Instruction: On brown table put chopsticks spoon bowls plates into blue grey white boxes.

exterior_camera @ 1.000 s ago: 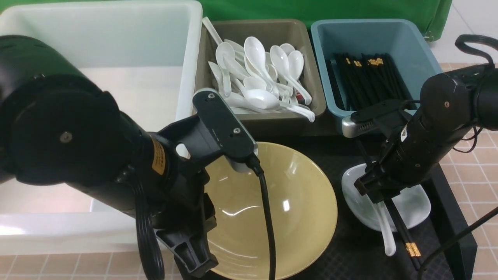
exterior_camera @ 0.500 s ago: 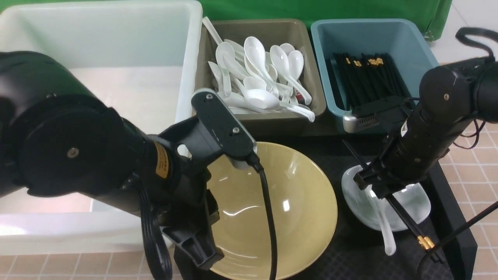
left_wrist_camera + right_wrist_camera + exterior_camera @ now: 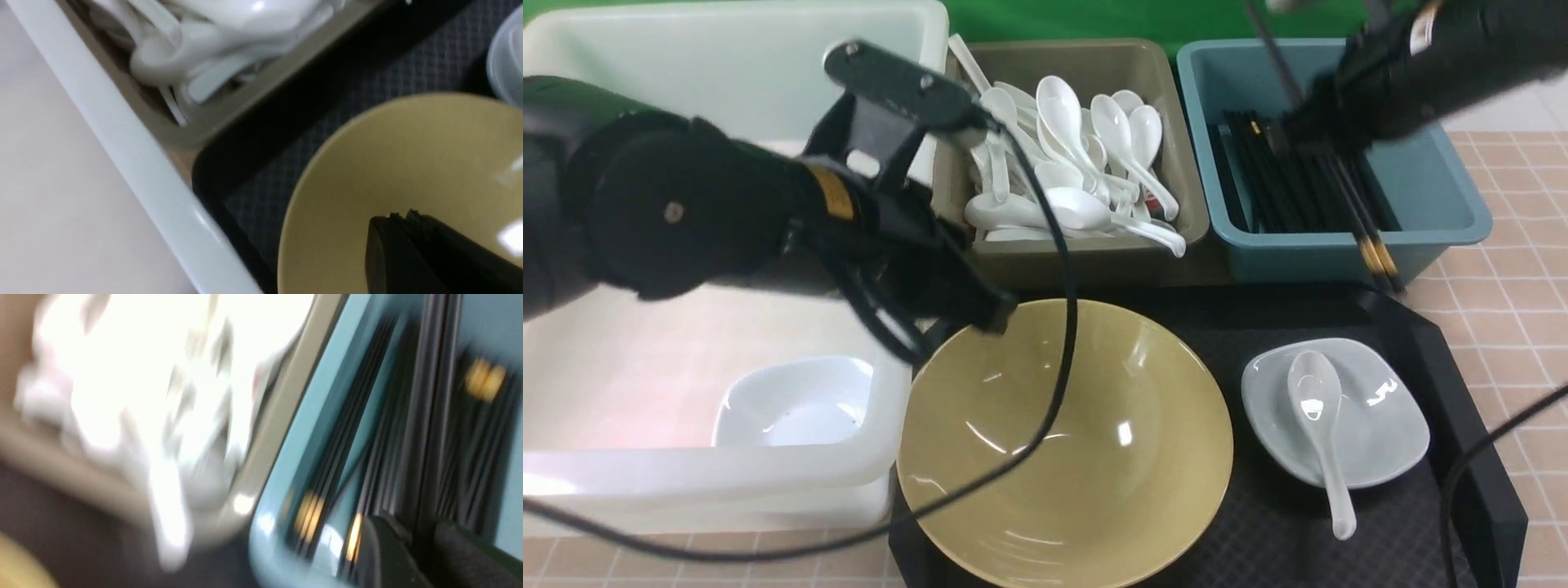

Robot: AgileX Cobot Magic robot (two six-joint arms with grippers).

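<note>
From the front, the right gripper (image 3: 1307, 122) is pinching a pair of chopsticks (image 3: 1368, 245) and holding them slanted over the teal-blue bin (image 3: 1429, 171), where more black sticks are lying. Their gold-banded thick ends are hanging past the bin's near wall. I'd worry that letting go here tips them out onto the black tray (image 3: 1274, 531). Thin lacquered sticks also swivel easily in a narrow pinch.

The left gripper (image 3: 984, 314) is hovering at the far rim of the mustard-yellow bowl (image 3: 1094, 457), which is sitting on the tray beside the white tub (image 3: 727, 478). The bowl is wide, glossy and thin-edged, so a grip on its rim could slide. A white spoon (image 3: 1319, 416) is resting in a rounded-square white plate (image 3: 1388, 433). The olive-grey bin (image 3: 1086, 265) is holding a heap of spoons. Everything is standing on the brown table (image 3: 1503, 269).

The left wrist view is showing the left gripper (image 3: 398, 218) with jaws pressed together and nothing between them. It is hanging above the smooth inside of the mustard-yellow bowl (image 3: 367, 163), with the cross-hatched black tray (image 3: 294, 147) beyond.

The right wrist view is coming through blurred. Even so, the right gripper (image 3: 412, 535) is clamping the chopsticks (image 3: 429, 416) over the glossy teal-blue bin (image 3: 318, 416).
</note>
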